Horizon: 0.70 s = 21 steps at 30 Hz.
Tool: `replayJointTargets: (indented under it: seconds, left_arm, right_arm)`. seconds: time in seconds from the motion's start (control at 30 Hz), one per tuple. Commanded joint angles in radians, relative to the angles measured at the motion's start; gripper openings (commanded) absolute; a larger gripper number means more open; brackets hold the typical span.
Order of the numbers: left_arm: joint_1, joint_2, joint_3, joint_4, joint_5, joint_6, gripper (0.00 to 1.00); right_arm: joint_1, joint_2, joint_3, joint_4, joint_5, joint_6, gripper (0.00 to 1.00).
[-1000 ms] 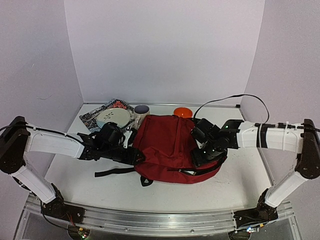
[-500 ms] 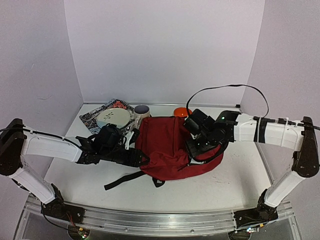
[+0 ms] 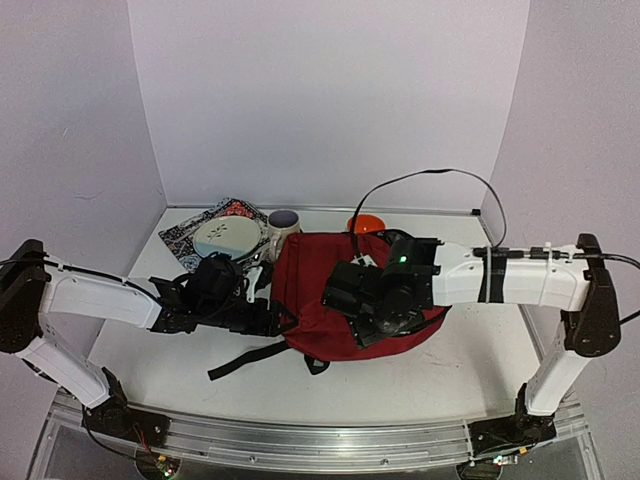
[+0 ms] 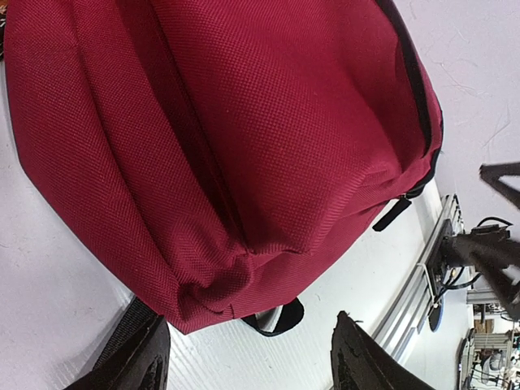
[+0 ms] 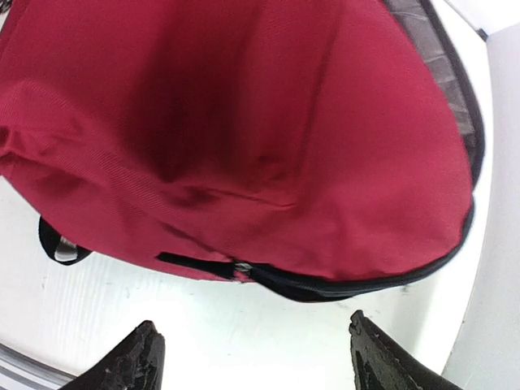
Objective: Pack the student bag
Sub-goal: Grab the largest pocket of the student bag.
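The student bag (image 3: 318, 272) is a dark red backpack lying in the middle of the table, with a black strap (image 3: 245, 357) trailing toward the front left. My left gripper (image 3: 268, 318) sits at the bag's left lower corner. In the left wrist view the left gripper (image 4: 248, 364) is open, with the bag's corner (image 4: 203, 292) just beyond its fingertips and apart from them. My right gripper (image 3: 345, 295) hovers over the bag's middle. In the right wrist view the right gripper (image 5: 252, 361) is open and empty above the bag's black zip (image 5: 341, 284).
At the back left lie a patterned book (image 3: 205, 222) with a white plate (image 3: 228, 236) on it, and a mug (image 3: 283, 224) beside them. An orange bowl (image 3: 366, 222) stands behind the bag. A black cable (image 3: 420, 178) arcs over the right arm.
The right arm has swung left from the bag's right side to above its middle. Both grippers have opened wider. The bag has kept much the same shape and stayed roughly where it was.
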Motion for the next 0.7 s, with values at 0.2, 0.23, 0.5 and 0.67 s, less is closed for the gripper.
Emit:
replayJointTargets:
  seconds: [0.2,0.23,0.5,0.67]
  left_arm:
    - [-0.011,0.001,-0.002,0.064,-0.048,-0.049,0.70]
    - [-0.012,0.002,-0.002,0.066,-0.048,-0.050,0.70]
    - [-0.011,-0.016,-0.018,0.083,-0.058,-0.067,0.70]
    - [-0.011,-0.012,-0.023,0.092,-0.055,-0.074,0.70]
  right_arm:
    - [0.039,0.226,0.116,-0.017,0.035,0.159,0.70]
    - [0.039,0.245,0.124,-0.020,0.047,0.176,0.69]
    - [0.039,0.348,0.147,-0.053,0.122,0.255,0.68]
    - [0.039,0.383,0.164,-0.140,0.188,0.344,0.67]
